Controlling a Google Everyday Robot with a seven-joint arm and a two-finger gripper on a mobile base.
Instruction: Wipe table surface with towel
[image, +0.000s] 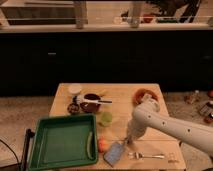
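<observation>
A small blue-grey towel (115, 152) lies flat on the wooden table (160, 135) near the front edge, right of an orange fruit (103, 145). My white arm reaches in from the right and bends down. The gripper (129, 139) is low over the table, just above and to the right of the towel's far corner, close to it or touching it. I cannot tell whether it holds anything.
A green tray (62, 140) fills the table's front left. Behind it are a green cup (105, 118), a dark bowl with a utensil (91, 102), a small bowl (74, 107), and a white cup (75, 89). A red bowl (144, 94) is at the back right. A fork (147, 156) lies right of the towel.
</observation>
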